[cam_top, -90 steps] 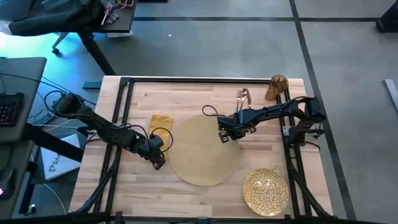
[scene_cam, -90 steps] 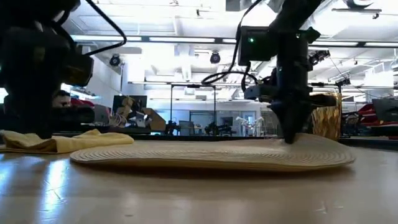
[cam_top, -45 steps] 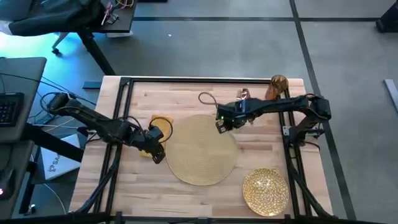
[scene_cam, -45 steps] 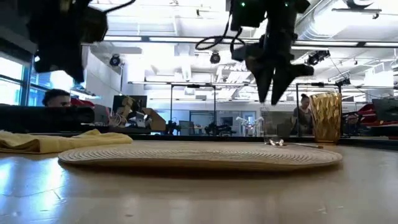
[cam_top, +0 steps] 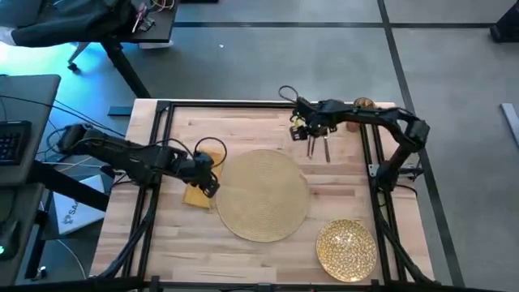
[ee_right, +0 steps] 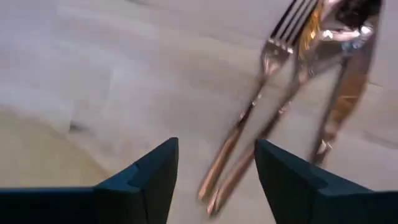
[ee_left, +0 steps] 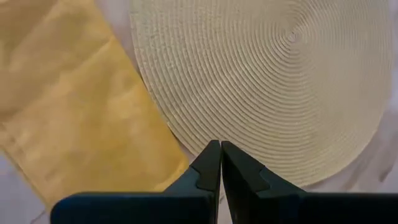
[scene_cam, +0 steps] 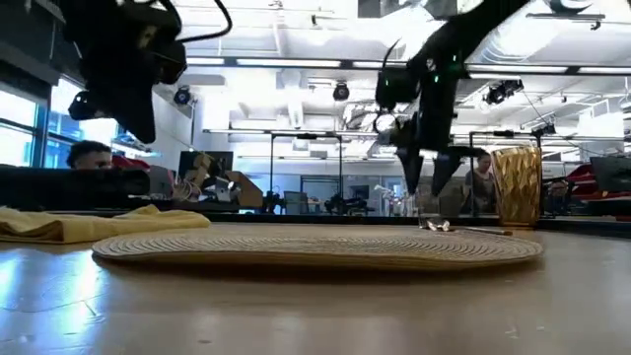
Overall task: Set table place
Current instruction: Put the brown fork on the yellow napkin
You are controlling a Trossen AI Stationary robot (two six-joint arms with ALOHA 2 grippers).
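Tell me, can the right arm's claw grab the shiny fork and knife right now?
Probably yes. The right claw is open and hangs close over the cutlery, which lies bare on the table with nothing on top. The left claw is far off by the napkin.

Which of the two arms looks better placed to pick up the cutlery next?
The right, probably. Its right gripper hangs open beside the cutlery at the table's far side, while the left gripper is shut, over by the napkin.

A person (scene_cam: 91, 156) behind a dark monitor (scene_cam: 59, 185); keyboard (cam_top: 11, 144) on side desk.
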